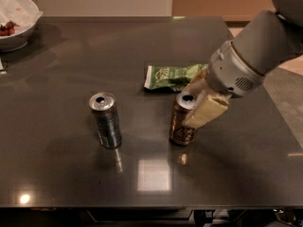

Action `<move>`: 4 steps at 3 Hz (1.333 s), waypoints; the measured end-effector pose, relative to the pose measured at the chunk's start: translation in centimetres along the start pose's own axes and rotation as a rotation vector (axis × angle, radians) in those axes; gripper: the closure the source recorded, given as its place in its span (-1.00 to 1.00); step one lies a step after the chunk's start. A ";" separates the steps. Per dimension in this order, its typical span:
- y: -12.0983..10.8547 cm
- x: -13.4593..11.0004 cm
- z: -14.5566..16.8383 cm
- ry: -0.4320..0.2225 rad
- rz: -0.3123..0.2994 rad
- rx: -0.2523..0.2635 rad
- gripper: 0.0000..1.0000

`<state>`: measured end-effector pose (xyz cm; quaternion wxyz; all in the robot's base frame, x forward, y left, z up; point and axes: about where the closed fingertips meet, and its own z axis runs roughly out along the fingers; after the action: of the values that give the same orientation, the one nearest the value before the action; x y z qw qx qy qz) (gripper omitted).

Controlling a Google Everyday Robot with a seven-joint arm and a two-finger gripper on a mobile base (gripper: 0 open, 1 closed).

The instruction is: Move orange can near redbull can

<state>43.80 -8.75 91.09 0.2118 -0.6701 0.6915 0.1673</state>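
- On my feed, a dark grey table (57,174) fills nearly the whole view, its glossy top showing pale patches of reflected light near the front edge.
- The arm (255,56), grey and white, comes in from the upper right corner and slants down toward the middle of the table.
- A white bowl (20,36) sits at the far left corner, cut off by the edge of the view, with some red bits inside that I cannot identify.
- A green bag (170,75) lies flat right of centre, toward the far side, just behind the orange can.
- The gripper (195,103), beige, is at the top of the orange can, against its upper right side and partly behind its rim. It is nearly closed, but I cannot tell whether it has hold of the can.
- The orange can (182,123) stands on the table right of centre, about upright, with its opened silver top facing up.
- The redbull can (106,122), the slimmer of the 2 cans, stands upright left of centre, level with the orange can and well apart from it, with bare table between them.
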 end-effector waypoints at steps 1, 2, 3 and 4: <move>-0.5 -2.9 -0.1 -0.044 -0.042 -0.004 1.00; -0.9 -5.6 0.3 -0.078 -0.084 -0.018 1.00; -0.8 -7.6 1.3 -0.091 -0.118 -0.043 1.00; -0.2 -8.6 2.7 -0.085 -0.139 -0.074 1.00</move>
<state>44.31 -0.01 93.22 0.2270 -0.7161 0.6270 0.2062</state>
